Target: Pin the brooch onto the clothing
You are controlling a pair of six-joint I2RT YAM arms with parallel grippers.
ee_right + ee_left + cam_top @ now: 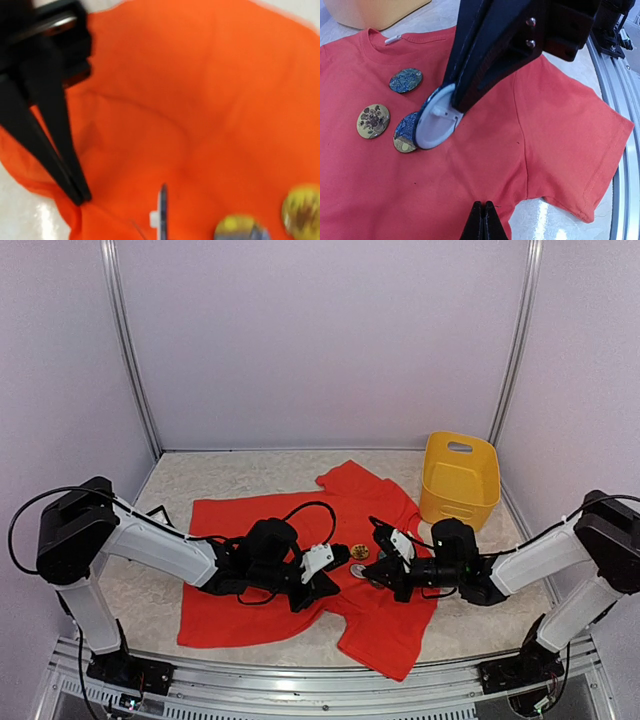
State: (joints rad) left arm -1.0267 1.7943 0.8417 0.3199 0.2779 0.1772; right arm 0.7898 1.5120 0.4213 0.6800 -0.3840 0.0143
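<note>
Shut left gripper (482, 222), tips near hem of bright red soft-fabric T-shirt (545, 125). Right gripper (451, 102) clamped on round white-backed brooch (435, 125) at shirt chest, beside gold round badge (373, 120). Tabletop (560, 220) past sleeve edge; yellow plastic basket (375, 12) farthest.

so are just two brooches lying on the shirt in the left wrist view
No, three lie on the red T-shirt: a blue brooch, a gold floral brooch, and a third brooch partly hidden behind the white-backed one.
</note>
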